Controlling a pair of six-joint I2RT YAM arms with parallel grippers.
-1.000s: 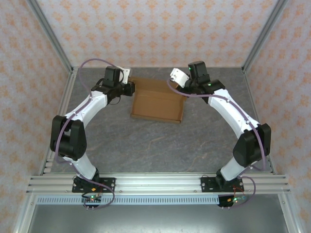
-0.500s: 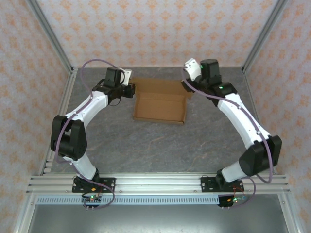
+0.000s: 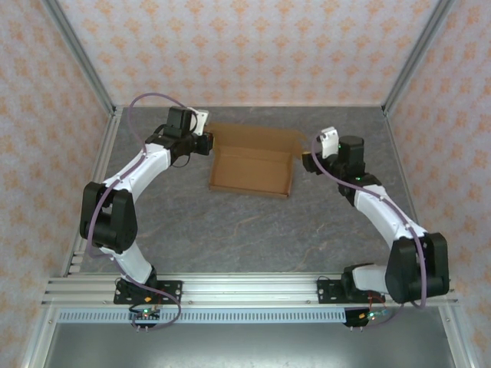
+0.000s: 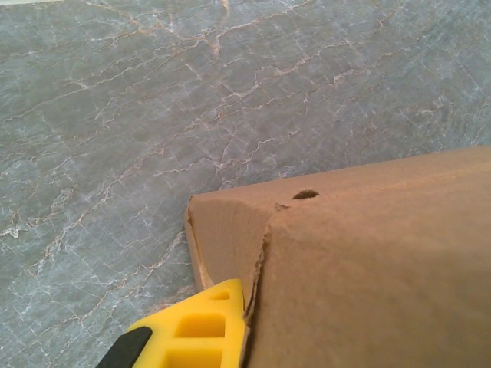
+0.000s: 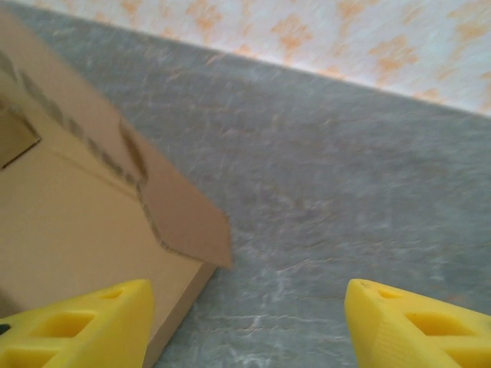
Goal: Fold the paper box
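Where the two arm bases are sitting bolted to a metal rail (image 3: 245, 290) at the near edge, a grey marbled table (image 3: 230, 230) is stretching away toward the back. From the overhead camera, the left arm (image 3: 115, 199) is arching up the left side and bending inward, and the right arm (image 3: 383, 215) is mirroring it on the right side.

Past mid-table, the paper box (image 3: 253, 165) is lying flat as a shallow brown cardboard tray with low raised walls, and a wider panel is spreading out behind its far wall. The left gripper (image 3: 202, 142) is reaching the tray's far left corner. Its jaws are pressed together, pinching the cardboard there. Through the left wrist camera, one yellow finger (image 4: 196, 333) is pressing against the edge of a folded brown flap (image 4: 368, 268), which is covering the other finger.

The right gripper (image 3: 308, 161) is hanging just beside the tray's right wall, apart from it, with its jaws spread wide. Through the right wrist camera, the two yellow fingertips (image 5: 84, 326) are standing far apart, with table surface and, by the left fingertip, the edge of the tray's wall between them, and a loose corner flap (image 5: 180, 218) of the box is jutting out at the left.

Behind the table, pale walls (image 3: 245, 46) with an orange pattern are rising on three sides.
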